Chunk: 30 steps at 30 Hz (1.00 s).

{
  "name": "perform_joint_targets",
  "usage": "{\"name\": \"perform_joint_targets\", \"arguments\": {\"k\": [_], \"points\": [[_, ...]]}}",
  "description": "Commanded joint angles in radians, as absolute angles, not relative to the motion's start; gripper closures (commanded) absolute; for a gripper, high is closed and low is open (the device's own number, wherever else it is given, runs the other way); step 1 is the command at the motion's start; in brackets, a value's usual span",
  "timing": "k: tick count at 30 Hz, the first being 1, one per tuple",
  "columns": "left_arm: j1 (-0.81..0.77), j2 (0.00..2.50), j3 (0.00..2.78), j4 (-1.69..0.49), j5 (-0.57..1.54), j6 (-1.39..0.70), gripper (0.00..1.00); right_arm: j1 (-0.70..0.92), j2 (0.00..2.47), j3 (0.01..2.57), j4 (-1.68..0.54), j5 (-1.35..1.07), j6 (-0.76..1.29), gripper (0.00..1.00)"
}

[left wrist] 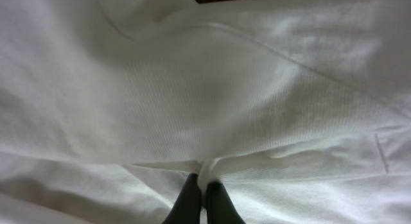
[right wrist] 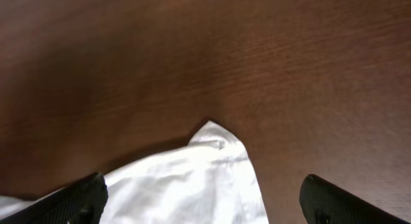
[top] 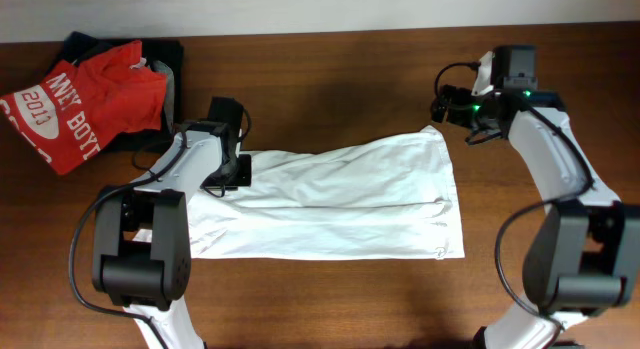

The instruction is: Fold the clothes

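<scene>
The white T-shirt [top: 340, 204] lies folded lengthwise into a long band across the middle of the table; its print is hidden. My left gripper [top: 232, 174] is at the band's far left end, shut on a pinch of the white cloth [left wrist: 204, 179], which fills the left wrist view. My right gripper [top: 452, 107] is open and hangs above the band's far right corner [right wrist: 215, 137], which lies well below the two spread fingers [right wrist: 205, 201].
A red shirt with white "2013" lettering [top: 75, 104] lies on a black garment [top: 168, 57] at the far left corner. The brown wooden table [top: 330, 79] shows bare behind and in front of the shirt.
</scene>
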State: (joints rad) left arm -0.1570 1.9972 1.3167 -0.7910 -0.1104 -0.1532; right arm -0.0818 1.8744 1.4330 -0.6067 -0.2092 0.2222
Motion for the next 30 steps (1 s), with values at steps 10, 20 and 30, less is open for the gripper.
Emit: {"name": "perform_joint_targets", "arguments": {"k": [10, 20, 30], "points": [[-0.157, 1.963, 1.330, -0.778, -0.128, -0.163, 0.99, 0.035, 2.096, 1.444, -0.530, -0.047, 0.199, 0.03], [-0.157, 1.963, 1.330, -0.778, -0.128, -0.163, 0.99, 0.052, 2.134, 1.444, -0.521, 0.013, 0.244, 0.41], [-0.157, 1.937, 1.362, -0.838, -0.128, -0.191, 0.99, 0.042, 2.133, 1.564, -0.695, 0.050, 0.246, 0.76]]}}
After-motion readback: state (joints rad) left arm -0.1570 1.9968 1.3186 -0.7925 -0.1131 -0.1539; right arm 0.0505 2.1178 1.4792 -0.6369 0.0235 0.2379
